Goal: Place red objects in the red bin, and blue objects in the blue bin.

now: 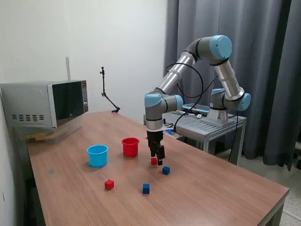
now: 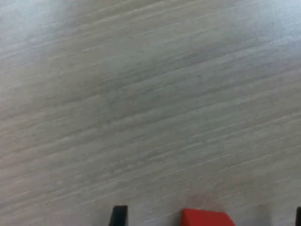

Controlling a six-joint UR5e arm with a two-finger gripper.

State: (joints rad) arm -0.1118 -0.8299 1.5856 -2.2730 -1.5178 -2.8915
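On the wooden counter [image 1: 211,188], going from the exterior view's left, stands the small round light blue plastic cup [image 1: 97,155], then the small round red plastic cup [image 1: 130,146] near it. Nearer the camera lie a small bright red cube [image 1: 109,184] and a small dark blue cube [image 1: 146,189]. Further right, the pincer [image 1: 157,160] points straight down at a second red cube [image 1: 154,161], with another dark blue cube [image 1: 166,170] just beside. The coming move turns on this: the cube sits right at the fingertips, between them in the wrist view, slightly off-centre. The fingers do not press on it; they are fully apart. No writing is legible anywhere.
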